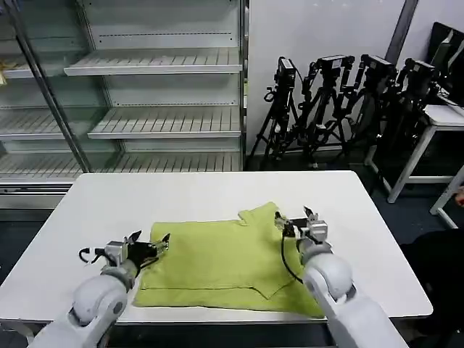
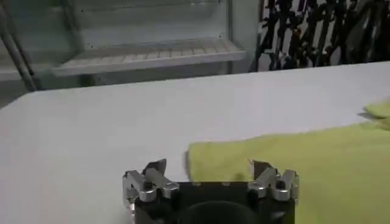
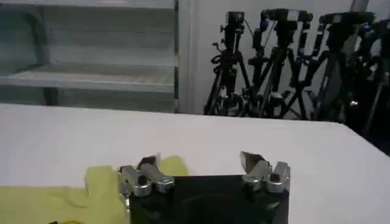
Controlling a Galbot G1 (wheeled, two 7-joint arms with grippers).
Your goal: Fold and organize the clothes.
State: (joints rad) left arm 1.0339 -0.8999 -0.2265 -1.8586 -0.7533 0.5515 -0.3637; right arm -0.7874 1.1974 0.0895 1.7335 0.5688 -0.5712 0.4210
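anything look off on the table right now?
Mostly fine. The lime T-shirt lies flat on the white table, but its near edge sits right at the table's front edge. Both grippers are open, the left gripper at the shirt's left edge.

The right arm covers the near right corner of the T-shirt [image 1: 217,264] in the head view. The left wrist view cuts the shirt at its edge. The desk [image 1: 181,192] runs past the lower edge.
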